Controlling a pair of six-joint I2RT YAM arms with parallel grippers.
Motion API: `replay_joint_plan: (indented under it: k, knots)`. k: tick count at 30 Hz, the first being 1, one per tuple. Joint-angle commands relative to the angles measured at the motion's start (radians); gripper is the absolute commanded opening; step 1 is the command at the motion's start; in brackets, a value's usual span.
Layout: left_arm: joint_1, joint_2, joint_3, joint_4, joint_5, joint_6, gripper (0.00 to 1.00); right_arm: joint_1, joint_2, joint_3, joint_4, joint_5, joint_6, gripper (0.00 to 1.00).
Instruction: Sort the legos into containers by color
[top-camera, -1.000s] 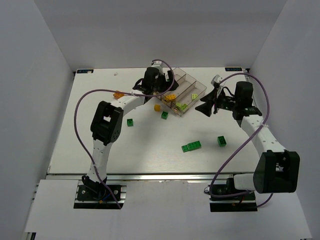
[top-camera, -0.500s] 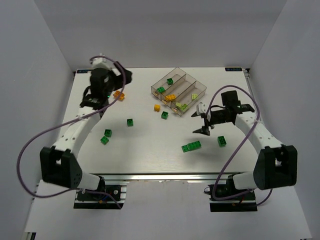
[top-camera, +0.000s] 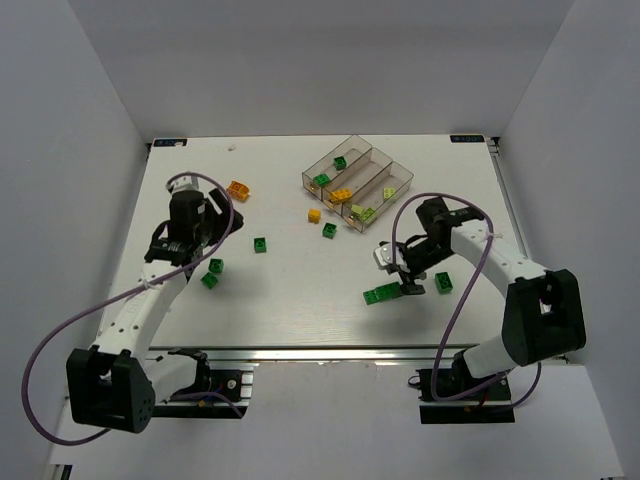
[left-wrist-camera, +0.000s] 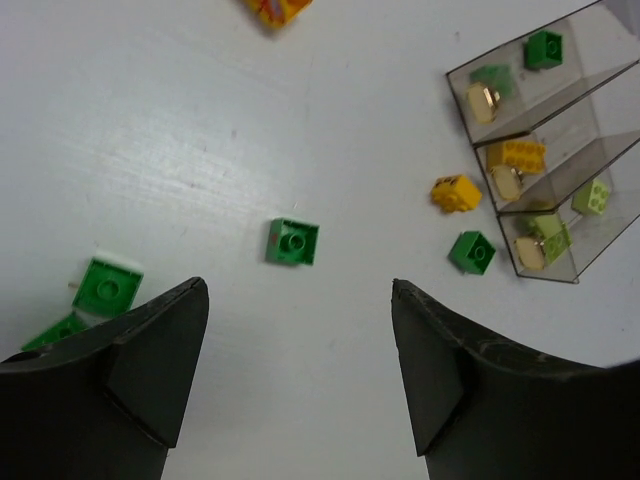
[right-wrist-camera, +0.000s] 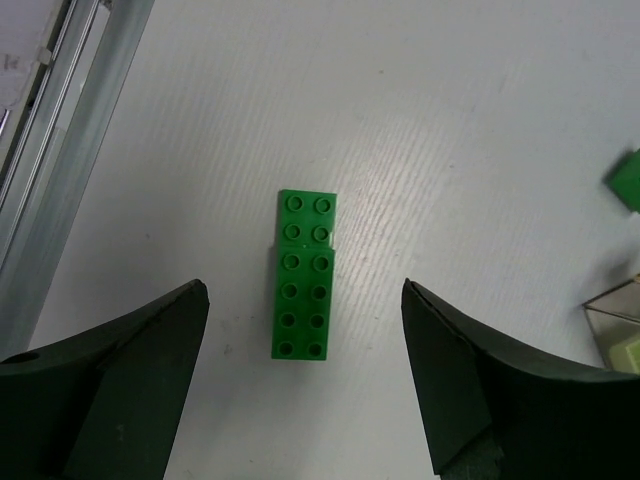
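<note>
The clear three-bin tray (top-camera: 385, 166) stands at the back, holding green, orange and pale yellow-green bricks. My right gripper (top-camera: 404, 279) is open and empty, low over a long green brick (top-camera: 383, 292). In the right wrist view the long green brick (right-wrist-camera: 305, 290) lies between and just ahead of the spread fingers (right-wrist-camera: 150, 360). My left gripper (top-camera: 203, 252) is open and empty above the table's left part. A small green brick (left-wrist-camera: 293, 241) lies ahead of it, and two green bricks (left-wrist-camera: 105, 287) lie by its left finger.
Loose on the table are an orange brick (top-camera: 237, 188), a yellow brick (top-camera: 314, 214), green bricks (top-camera: 329, 230) (top-camera: 260, 244) (top-camera: 212, 272) and one (top-camera: 444, 282) right of the right gripper. The table's front rail (right-wrist-camera: 60, 150) runs close to the long brick.
My left arm swung from the tray's back corner to the left and forward, now over the left green bricks. My right gripper moved from beside the tray down to the long green brick.
</note>
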Motion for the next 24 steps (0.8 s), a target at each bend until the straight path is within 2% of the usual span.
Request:
replay_joint_plan:
  k: [1,4,10,24]
  knots:
    - [0.005,-0.086,-0.071,0.002,0.007,-0.042,0.83,0.028,0.007,-0.040,0.059,0.077,0.069,0.82]
    - [0.007,-0.126,-0.114,0.008,0.001,-0.056,0.85,0.052,0.019,-0.052,0.149,0.103,0.183,0.81]
    - [0.009,-0.140,-0.119,-0.017,-0.018,-0.041,0.86,0.085,0.076,-0.065,0.271,0.180,0.276,0.80]
    - [0.010,-0.181,-0.143,0.023,0.037,-0.041,0.88,0.092,0.123,-0.111,0.282,0.297,0.230,0.77]
